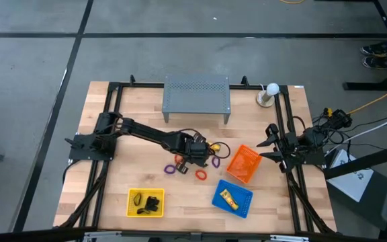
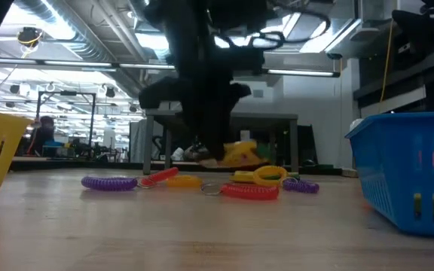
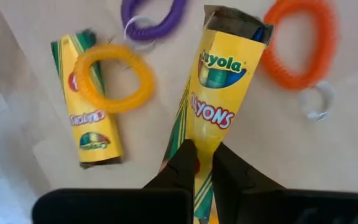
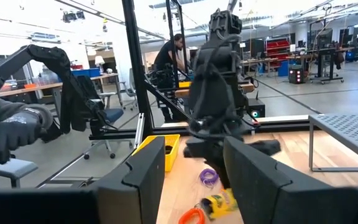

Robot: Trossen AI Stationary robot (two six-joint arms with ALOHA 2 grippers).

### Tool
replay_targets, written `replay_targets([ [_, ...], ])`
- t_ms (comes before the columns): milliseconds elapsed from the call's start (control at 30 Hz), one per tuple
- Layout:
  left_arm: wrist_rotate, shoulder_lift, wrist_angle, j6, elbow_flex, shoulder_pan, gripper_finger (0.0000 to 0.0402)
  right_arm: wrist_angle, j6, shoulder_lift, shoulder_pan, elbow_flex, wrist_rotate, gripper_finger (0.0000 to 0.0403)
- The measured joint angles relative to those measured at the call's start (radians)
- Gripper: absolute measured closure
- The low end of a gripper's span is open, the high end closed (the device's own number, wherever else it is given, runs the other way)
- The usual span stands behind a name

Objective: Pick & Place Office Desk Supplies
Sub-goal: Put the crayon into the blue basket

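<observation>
The left gripper (image 3: 204, 163) is near the middle of the bench, in front of the grey shelf (image 1: 196, 94). Its two dark fingers (image 3: 182, 167) are pressed together on the near end of a yellow crayon packet (image 3: 216, 102). The packet goes straight away from the fingers, and its far end is torn open.

A second crayon packet (image 3: 87, 102) lies just beside it on the wood, not touched by the gripper. A yellow coil loop (image 3: 114, 78) lies partly over this second packet. A purple loop (image 3: 153, 18) is beyond the two packets, and an orange loop (image 3: 300, 43) with a small metal ring lies on the other side of the held packet, apart from it. In the low view the loops lie flat on the bench around the gripper, among them a red loop (image 2: 249, 191) in front.

The orange basket (image 1: 243, 163) lies tilted just beside this group, toward the right edge. The blue basket (image 1: 232, 199) stands near the front edge and has a yellow packet inside. The yellow basket (image 1: 145, 203) stands near the front edge on the left side, with dark clips (image 1: 152, 202) inside.

The right gripper (image 1: 272, 141) waits at the right edge of the bench, its fingers apart and holding nothing.
</observation>
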Motion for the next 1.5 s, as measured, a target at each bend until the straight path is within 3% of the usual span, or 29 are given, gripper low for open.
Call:
replay_targets([
  [267, 0.080, -0.033, 0.182, -0.109, 0.001, -0.107, 0.0382, 0.000, 0.003, 0.000, 0.000, 0.000, -0.003, 0.0238],
  [600, 0.078, -0.033, 0.478, -0.148, 0.001, -0.217, 0.0382, 0.000, -0.010, 0.000, 0.000, 0.000, -0.011, 0.0238],
  [1033, 0.068, -0.032, 0.709, -0.189, 0.002, -0.187, 0.0382, 0.000, -0.012, 0.000, 0.000, 0.000, -0.010, 0.0238],
  [1233, 0.090, 0.050, 0.797, -0.289, 0.007, -0.186, 0.0382, 0.000, -0.011, 0.000, 0.000, 0.000, -0.006, 0.0238],
  [1367, -0.008, 0.124, 0.814, -0.323, 0.017, -0.191, 0.0382, 0.001, -0.009, 0.000, 0.000, 0.001, -0.007, 0.0238],
  [1500, 0.012, 0.150, 0.822, -0.350, 0.050, -0.189, 0.0382, 0.001, -0.008, 0.000, 0.000, 0.001, -0.007, 0.0238],
])
